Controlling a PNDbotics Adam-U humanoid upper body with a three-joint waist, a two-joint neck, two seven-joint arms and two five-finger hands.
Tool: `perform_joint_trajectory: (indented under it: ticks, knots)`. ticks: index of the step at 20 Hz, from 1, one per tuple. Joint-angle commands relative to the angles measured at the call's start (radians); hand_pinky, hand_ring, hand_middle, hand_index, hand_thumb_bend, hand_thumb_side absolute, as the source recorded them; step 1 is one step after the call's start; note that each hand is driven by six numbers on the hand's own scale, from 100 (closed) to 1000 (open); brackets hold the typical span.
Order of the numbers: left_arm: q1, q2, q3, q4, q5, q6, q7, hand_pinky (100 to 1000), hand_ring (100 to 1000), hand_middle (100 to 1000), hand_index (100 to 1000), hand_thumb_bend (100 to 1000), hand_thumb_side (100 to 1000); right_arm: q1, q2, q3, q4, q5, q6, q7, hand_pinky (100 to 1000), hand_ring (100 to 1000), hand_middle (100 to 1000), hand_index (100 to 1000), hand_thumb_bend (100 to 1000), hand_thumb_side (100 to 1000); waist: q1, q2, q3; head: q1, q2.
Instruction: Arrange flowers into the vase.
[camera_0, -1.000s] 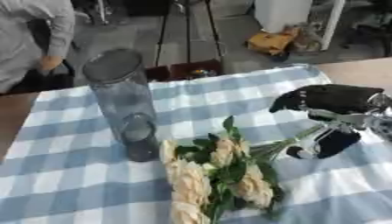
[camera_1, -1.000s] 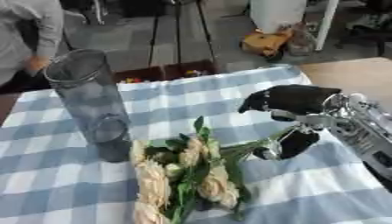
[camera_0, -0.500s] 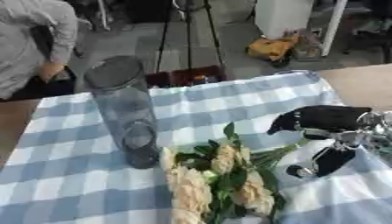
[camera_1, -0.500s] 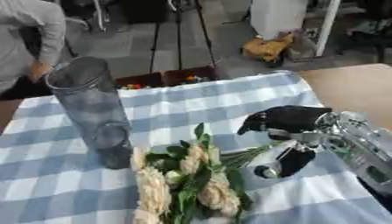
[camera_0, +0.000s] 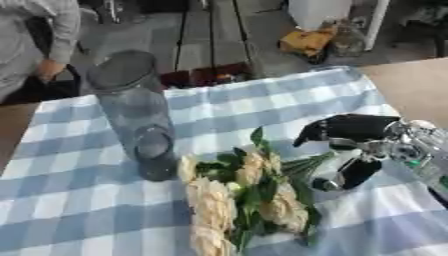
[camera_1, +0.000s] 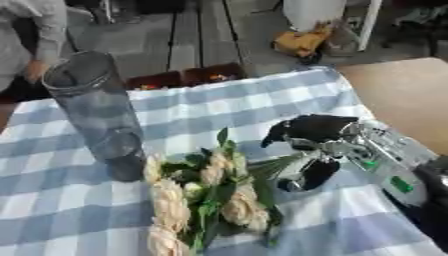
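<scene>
One hand, the right hand (camera_0: 350, 137), hovers half-curled, gripping nothing; it should pinch the flowers (camera_0: 241, 192) at their stems, beside the vase (camera_0: 136, 112).

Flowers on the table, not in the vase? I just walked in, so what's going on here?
The robot's right hand hangs over the green stem ends of a bunch of cream flowers lying on the checked tablecloth. Its fingers are partly curled but don't appear to hold the stems. The tall clear vase stands upright to the left, with no flowers in it. The left hand isn't visible.
</scene>
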Motion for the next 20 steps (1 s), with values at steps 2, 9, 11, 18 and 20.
perform_joint_trajectory:
  ticks: [2,9,11,18,20]
  knots:
    - [-0.015,0.01,0.002,-0.018,0.01,0.0,-0.005,689,994,1000,1000,107,1000,-0.033,0.002,-0.008,0.051,0.031,-0.015,-0.017,919,882,827,904,399,374,-0.001,-0.014,0.003,-0.009,0.007]
    - [-0.018,0.006,-0.001,-0.018,0.016,0.001,-0.012,686,1000,995,1000,100,1000,-0.062,0.029,-0.003,0.147,0.084,-0.041,-0.028,928,900,842,915,386,350,0.003,-0.005,0.008,-0.016,-0.002]
    - [-0.019,0.005,-0.001,-0.018,0.018,0.001,-0.013,684,1000,993,1000,100,1000,-0.068,0.035,-0.002,0.173,0.099,-0.052,-0.031,927,901,843,916,370,339,0.004,-0.002,0.01,-0.019,-0.004]
    - [-0.022,0.002,-0.001,-0.018,0.024,0.004,-0.012,682,999,991,1000,100,1000,-0.073,0.049,-0.006,0.219,0.123,-0.08,-0.059,895,851,768,865,345,348,0.008,0.007,0.013,-0.025,-0.005]
    - [-0.022,0.002,-0.002,-0.018,0.024,0.006,-0.014,683,999,991,1000,100,1000,-0.072,0.049,-0.012,0.226,0.124,-0.092,-0.079,852,779,664,800,337,343,0.008,0.007,0.013,-0.022,-0.002]
